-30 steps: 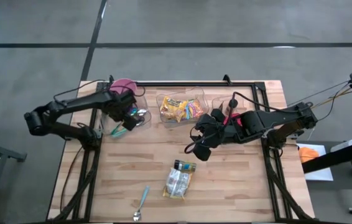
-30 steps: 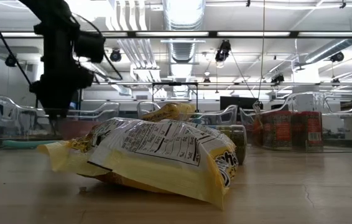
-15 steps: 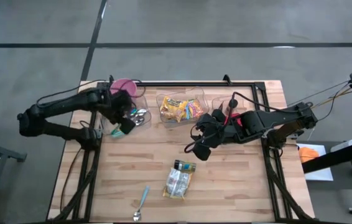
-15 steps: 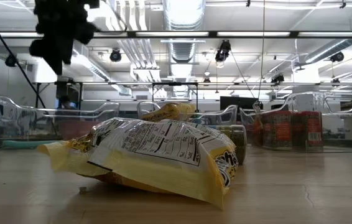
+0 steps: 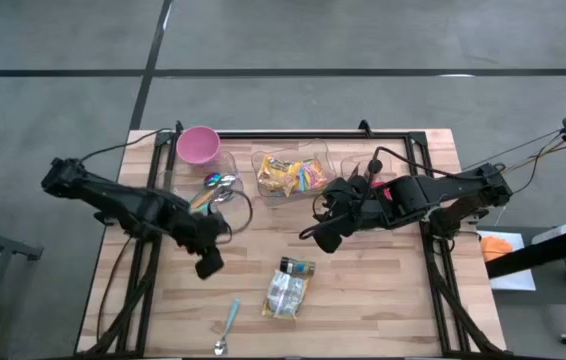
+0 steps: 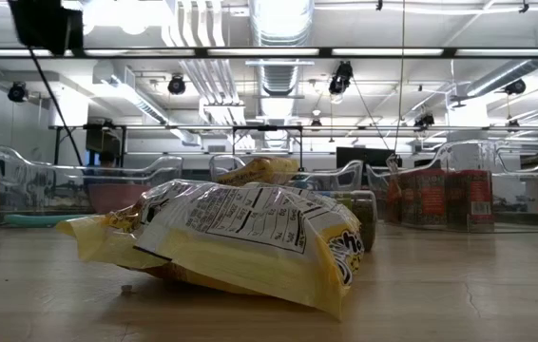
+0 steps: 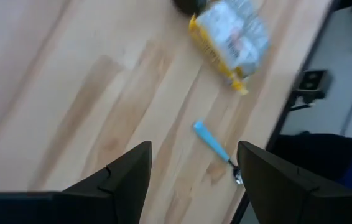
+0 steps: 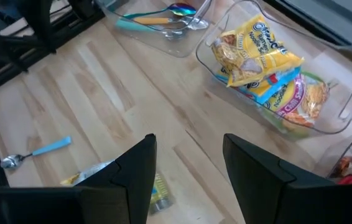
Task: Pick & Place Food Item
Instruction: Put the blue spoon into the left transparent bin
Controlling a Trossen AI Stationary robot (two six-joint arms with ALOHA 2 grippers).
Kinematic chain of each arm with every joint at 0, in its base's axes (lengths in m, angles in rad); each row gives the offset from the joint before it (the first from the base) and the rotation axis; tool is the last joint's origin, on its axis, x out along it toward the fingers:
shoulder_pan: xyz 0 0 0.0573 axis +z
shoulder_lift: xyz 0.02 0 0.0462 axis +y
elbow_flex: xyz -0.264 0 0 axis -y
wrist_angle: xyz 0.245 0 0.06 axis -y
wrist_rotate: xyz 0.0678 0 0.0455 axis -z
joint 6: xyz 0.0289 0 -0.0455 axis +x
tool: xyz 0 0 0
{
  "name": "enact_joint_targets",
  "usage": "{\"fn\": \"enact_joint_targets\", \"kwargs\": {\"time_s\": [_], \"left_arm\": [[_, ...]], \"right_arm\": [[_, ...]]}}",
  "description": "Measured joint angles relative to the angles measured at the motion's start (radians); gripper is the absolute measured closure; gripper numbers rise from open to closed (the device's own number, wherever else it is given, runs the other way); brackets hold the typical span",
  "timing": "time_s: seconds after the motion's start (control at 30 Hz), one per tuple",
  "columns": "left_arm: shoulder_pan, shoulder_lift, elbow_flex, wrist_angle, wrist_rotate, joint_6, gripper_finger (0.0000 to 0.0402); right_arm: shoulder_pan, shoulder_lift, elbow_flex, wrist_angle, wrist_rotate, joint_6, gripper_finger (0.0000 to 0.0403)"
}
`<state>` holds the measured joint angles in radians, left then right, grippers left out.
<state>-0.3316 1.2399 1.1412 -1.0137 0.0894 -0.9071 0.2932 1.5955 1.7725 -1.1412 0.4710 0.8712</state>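
Yellow snack bag [image 5: 286, 293] lies flat on the table's [image 5: 383, 290] near centre, crumpled, printed panel up, untouched. Left gripper [image 5: 206, 262] has swung from the far-left utensil bin [image 5: 225, 196] to just left of the bag, fingers parted, empty. Right gripper [image 5: 329, 239] hovers far-right of it, unchanged, fingers parted, empty.

A pink bowl [image 5: 197, 145] is seen at the far left corner of the wooden table [image 5: 363, 290]. Beside it, a clear bin of cutlery [image 5: 218, 190] is placed. A blue-handled spoon [image 5: 229, 325] is laid near the table's front edge. At the far right, a clear bin with red items [image 5: 371, 175] is found.
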Motion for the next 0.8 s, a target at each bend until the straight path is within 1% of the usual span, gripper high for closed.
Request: {"fn": "enact_joint_targets", "kwargs": {"time_s": [0.17,0.27,0.3,0.4,0.47,0.53,0.67,0.8], "left_arm": [[-0.091,0.115,-0.001,-0.001,-0.019,-0.179,0.0155],[-0.133,0.187,0.000,0.012,-0.014,-0.280,0.0155],[-0.143,0.210,0.004,0.023,-0.005,-0.316,0.0155],[-0.169,0.268,0.013,0.127,0.005,-0.413,0.0155],[-0.177,0.303,0.020,0.212,0.005,-0.474,0.0155],[-0.177,0.344,0.028,0.257,0.007,-0.536,0.0155],[-0.179,0.438,0.039,0.262,0.008,-0.601,0.0155],[-0.184,0.501,0.038,0.259,0.044,-0.654,0.0155]], "right_arm": [[0.000,-0.001,0.000,-0.004,0.000,0.073,0.0221],[0.000,-0.001,0.000,-0.007,0.000,0.078,0.0221],[0.001,-0.001,0.000,-0.008,0.000,0.073,0.0221],[0.001,-0.001,-0.001,-0.008,0.000,0.037,0.0221],[0.000,-0.001,-0.001,-0.008,0.001,-0.001,0.0221],[-0.005,-0.001,-0.001,-0.009,0.002,-0.032,0.0221],[-0.010,-0.001,-0.001,-0.041,0.003,-0.056,0.0221],[-0.010,-0.001,-0.001,-0.096,0.003,-0.061,0.0221]]}}
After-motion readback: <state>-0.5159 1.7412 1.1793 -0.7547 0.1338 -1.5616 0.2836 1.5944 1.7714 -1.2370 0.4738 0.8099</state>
